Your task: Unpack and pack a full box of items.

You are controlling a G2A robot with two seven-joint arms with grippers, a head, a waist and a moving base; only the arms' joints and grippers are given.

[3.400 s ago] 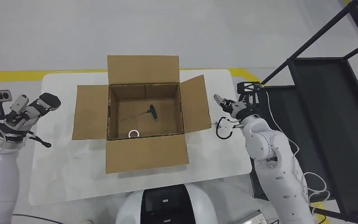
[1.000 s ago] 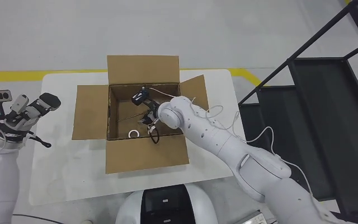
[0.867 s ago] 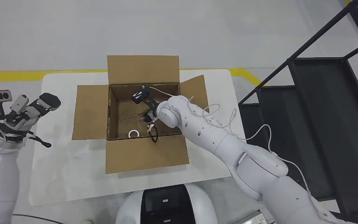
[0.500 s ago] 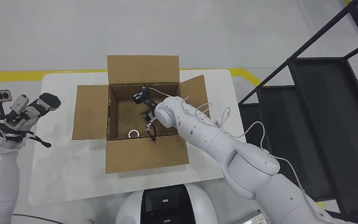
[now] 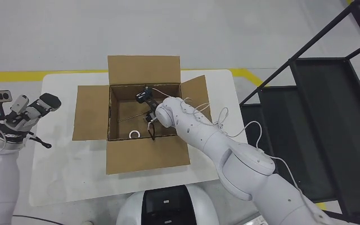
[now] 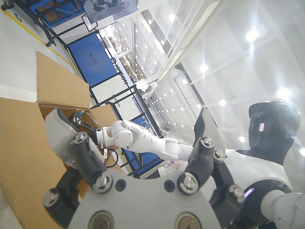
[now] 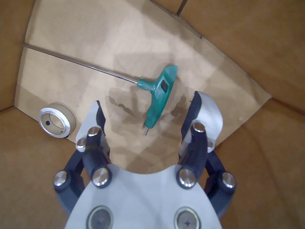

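The right tool (image 7: 147,103) is released, with its fingers spread inside the open cardboard box (image 5: 145,153). It hangs over the green handle of the T-shaped key (image 7: 164,85), seemingly without touching it. A metal ring (image 7: 57,121) lies in a corner of the box floor. The left tool (image 6: 131,115) is also released, at the counter (image 5: 67,169) edge.

blue wall panel (image 6: 91,58): small dark logo line, too small to read
white strip (image 6: 121,73) beside that panel, beyond the box (image 6: 54,82): large dark lettering running along it, a brand name
white pegboard panel (image 6: 116,102) lower down: similar dark lettering, smaller
hanging banner (image 6: 127,7): small print, unreadable
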